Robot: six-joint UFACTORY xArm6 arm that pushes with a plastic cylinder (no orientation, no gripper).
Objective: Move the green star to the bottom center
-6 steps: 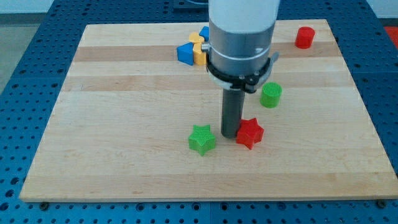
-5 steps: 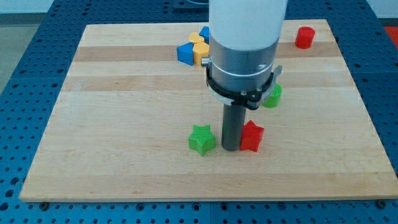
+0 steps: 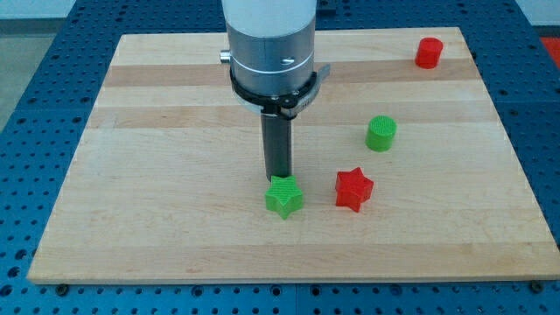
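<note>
Camera view, board (image 3: 157, 219): our green star (image 3: 284, 196) lies slightly left of centre, a little above the bottom edge.
Rod: our tip (image 3: 278, 179) sits at the star's top edge, apparently touching.
Risk: we judge an off-centre push could spin the star aside toward the red star (image 3: 353, 188) (just to its right).
Pincer: none fitted; nothing held, so open or closed does not apply.

The tabletop (image 3: 157, 175) is showing pale, smooth wood grain in a matt finish. The green star (image 3: 284, 196) is looking like ribbed matt plastic, and the rod's collar (image 3: 271, 61) is gleaming like brushed metal.
</note>
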